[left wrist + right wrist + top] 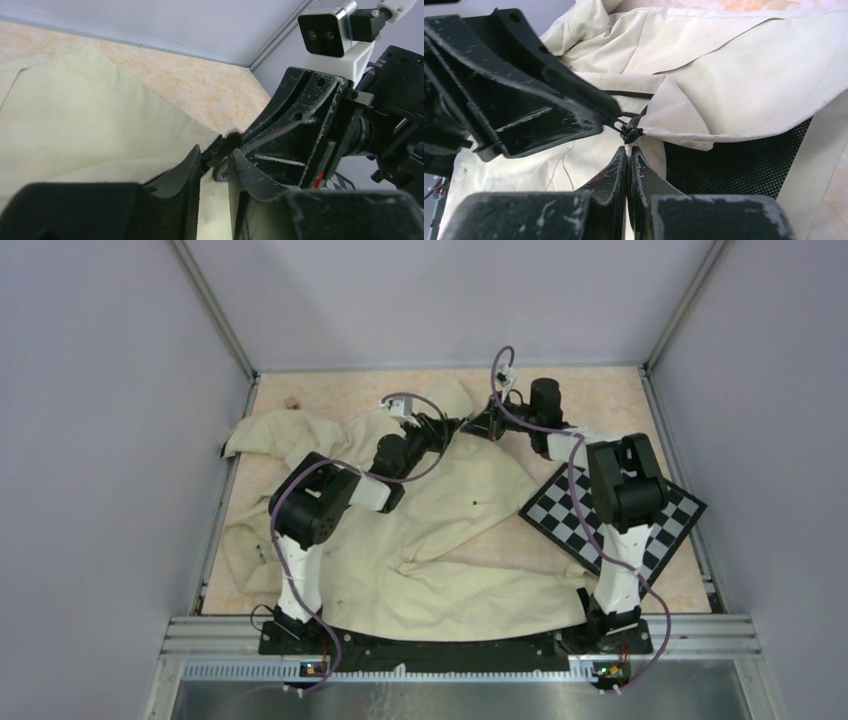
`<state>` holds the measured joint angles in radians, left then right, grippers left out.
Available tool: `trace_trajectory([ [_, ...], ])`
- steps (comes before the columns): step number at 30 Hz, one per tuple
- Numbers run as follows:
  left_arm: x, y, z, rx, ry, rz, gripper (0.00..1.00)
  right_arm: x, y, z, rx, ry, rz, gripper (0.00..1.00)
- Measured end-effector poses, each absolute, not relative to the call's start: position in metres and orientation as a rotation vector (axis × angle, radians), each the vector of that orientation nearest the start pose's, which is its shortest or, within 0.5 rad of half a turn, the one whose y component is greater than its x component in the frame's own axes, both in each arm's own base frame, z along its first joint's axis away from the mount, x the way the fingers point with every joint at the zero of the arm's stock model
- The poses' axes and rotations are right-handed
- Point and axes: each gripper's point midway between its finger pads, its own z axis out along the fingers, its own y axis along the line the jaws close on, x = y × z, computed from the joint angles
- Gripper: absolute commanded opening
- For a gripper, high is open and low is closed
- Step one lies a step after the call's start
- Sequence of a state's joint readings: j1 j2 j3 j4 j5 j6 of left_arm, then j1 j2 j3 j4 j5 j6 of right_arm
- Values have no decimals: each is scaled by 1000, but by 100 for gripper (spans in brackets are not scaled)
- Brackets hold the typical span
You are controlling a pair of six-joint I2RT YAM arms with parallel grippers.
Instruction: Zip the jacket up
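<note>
- Where the table (330, 388) shows bare near its far left corner, a small brown speck (292, 400) lies just off the cloth. It is too small to identify.
- The jacket (440, 540), cream and wrinkled, is spread over most of the table. It runs from the left rail to the near edge in front of both arm bases, and its upper part points toward the far wall.
- The left arm (320, 505) reaches across the jacket toward the far centre.
- The left fingers (187, 170) stand a little apart, with a fold of cream cloth and a dark zipper piece in the narrow gap.
- The zipper (634, 95) shows as a black toothed strip along one front edge. Its slider (630, 134) sits where two cloth edges meet, between the two sets of fingertips, and a left fingertip reaches right up to it.
- The right fingers (616, 172) are pressed together, with their tips just beneath the slider. I cannot tell whether any cloth is pinched between them.
- A black mesh lining (734, 160) shows under a turned-back flap to the right of the slider.
- The right arm (625, 485) rises over a black-and-white checkerboard (550, 510), which lies on the table against the jacket's right edge.
</note>
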<state>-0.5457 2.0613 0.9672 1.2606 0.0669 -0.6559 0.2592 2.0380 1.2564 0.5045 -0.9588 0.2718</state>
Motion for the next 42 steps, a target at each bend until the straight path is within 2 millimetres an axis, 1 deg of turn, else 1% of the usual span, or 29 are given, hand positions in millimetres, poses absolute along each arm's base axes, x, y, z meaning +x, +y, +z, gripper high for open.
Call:
trace_trajectory([
  [3, 450, -316, 167, -35, 1501, -1026, 48, 451, 274, 136, -680, 1774, 1226, 0],
  [6, 440, -311, 170, -40, 1517, -1025, 71, 452, 273, 136, -683, 1771, 1218, 0],
  [7, 436, -309, 171, -44, 1530, -1026, 77, 452, 273, 135, -686, 1770, 1216, 0],
  [9, 429, -307, 170, -49, 1574, -1032, 83, 452, 273, 135, -692, 1767, 1214, 0],
  [12, 419, -307, 167, -44, 1677, -1054, 83, 452, 273, 135, -697, 1764, 1213, 0],
  [16, 406, -306, 160, 7, 1849, -1119, 82, 450, 274, 136, -706, 1760, 1219, 0],
  [18, 406, -301, 159, 30, 1918, -1149, 84, 449, 274, 136, -711, 1758, 1226, 0],
  [19, 409, -297, 159, 37, 1946, -1152, 85, 449, 274, 136, -714, 1756, 1228, 0],
  [20, 412, -292, 161, 48, 1976, -1155, 84, 448, 274, 136, -716, 1754, 1231, 0],
  [23, 431, -279, 173, 105, 2024, -1159, 85, 447, 275, 137, -720, 1753, 1235, 0],
  [26, 459, -277, 186, 194, 2043, -1143, 81, 447, 275, 137, -721, 1752, 1237, 0],
  [28, 471, -279, 185, 256, 2075, -1135, 83, 447, 275, 137, -723, 1752, 1239, 0],
  [31, 477, -285, 169, 327, 2140, -1142, 84, 446, 275, 137, -724, 1752, 1240, 0],
  [33, 470, -286, 149, 353, 2203, -1166, 85, 446, 275, 137, -724, 1753, 1241, 0],
  [35, 462, -287, 132, 370, 2254, -1194, 83, 446, 275, 137, -724, 1753, 1242, 0],
  [37, 456, -289, 119, 386, 2293, -1234, 81, 446, 275, 137, -725, 1753, 1243, 0],
  [38, 453, -290, 114, 398, 2304, -1259, 80, 446, 275, 137, -725, 1753, 1243, 0],
  [39, 451, -292, 110, 410, 2313, -1278, 77, 446, 275, 137, -725, 1753, 1244, 0],
  [42, 443, -294, 106, 425, 2330, -1320, 68, 446, 275, 137, -725, 1753, 1244, 0],
])
